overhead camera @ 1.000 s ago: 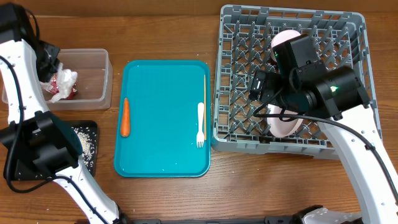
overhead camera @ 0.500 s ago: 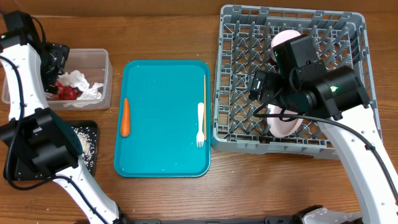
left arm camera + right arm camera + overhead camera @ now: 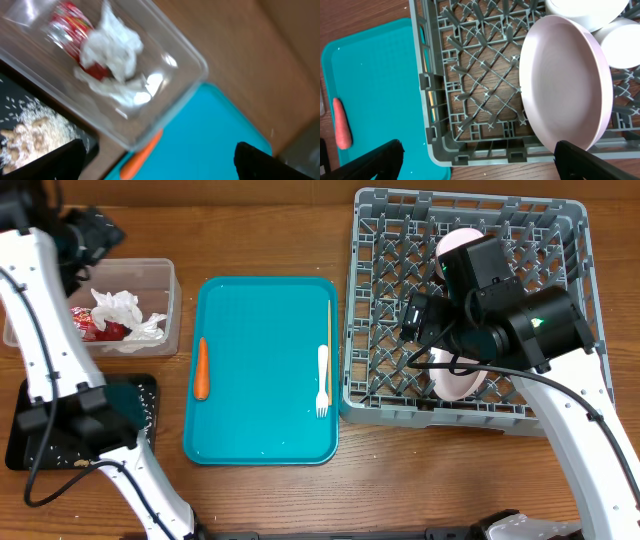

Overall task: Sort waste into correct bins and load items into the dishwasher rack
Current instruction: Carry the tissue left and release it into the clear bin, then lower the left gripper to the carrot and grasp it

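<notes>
My left gripper (image 3: 92,228) (image 3: 160,167) hangs open and empty above the far end of the clear bin (image 3: 165,305) (image 3: 175,65). In that bin lie crumpled white napkins (image 3: 125,310) (image 3: 110,50) and a red wrapper (image 3: 92,326) (image 3: 70,20). The black bin (image 3: 25,442) (image 3: 30,135) holds rice. An orange carrot (image 3: 201,368) (image 3: 142,155) (image 3: 341,130) lies on the teal tray. My right gripper (image 3: 418,320) (image 3: 480,162) is open over the grey dishwasher rack (image 3: 365,310) (image 3: 470,75), beside a pale pink bowl (image 3: 455,380) (image 3: 565,80) standing on edge.
The teal tray (image 3: 265,410) (image 3: 370,90) also carries a white fork (image 3: 322,380) and a chopstick (image 3: 329,330) along its right side. White dishes (image 3: 585,10) stand in the rack behind the pink bowl. The left arm (image 3: 60,380) partly covers the black bin.
The left gripper has opened and let go of the napkins, which now lie in the clear bin. It then drew back and up from the bin. The right arm stayed still.
</notes>
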Available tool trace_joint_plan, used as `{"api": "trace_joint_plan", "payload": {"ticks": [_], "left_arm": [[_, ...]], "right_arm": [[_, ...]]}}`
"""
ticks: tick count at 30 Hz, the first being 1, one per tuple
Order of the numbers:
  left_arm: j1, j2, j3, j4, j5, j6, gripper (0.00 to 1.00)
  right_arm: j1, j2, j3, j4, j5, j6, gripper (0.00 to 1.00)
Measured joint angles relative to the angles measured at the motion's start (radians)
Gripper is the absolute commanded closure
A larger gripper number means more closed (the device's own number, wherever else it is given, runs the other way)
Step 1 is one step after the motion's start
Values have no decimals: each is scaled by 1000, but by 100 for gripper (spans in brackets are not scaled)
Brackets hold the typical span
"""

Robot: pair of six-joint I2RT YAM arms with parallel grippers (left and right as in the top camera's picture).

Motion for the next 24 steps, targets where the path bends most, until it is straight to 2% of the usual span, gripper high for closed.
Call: {"api": "trace_joint_plan", "payload": {"ticks": [2,6,9,17,21,24], "left_arm": [[-54,-1,6,-51,0,45,0],[-136,-2,6,-55,12,151,0],[-182,-35,-24,-55,15,182,0],[-364,-298,-394,-58,-12,195,0],[-387,-319,-579,-41,-39,177,0],[-386,-309,-752,45,-55,173,0]], "right_arm": [[0,0,0,0,0,0,0],[0,0,0,0,0,0,0],[0,0,0,0,0,0,0],[0,0,0,0,0,0,0],[0,0,0,0,0,0,0],[0,0,0,0,1,0,0]]}}
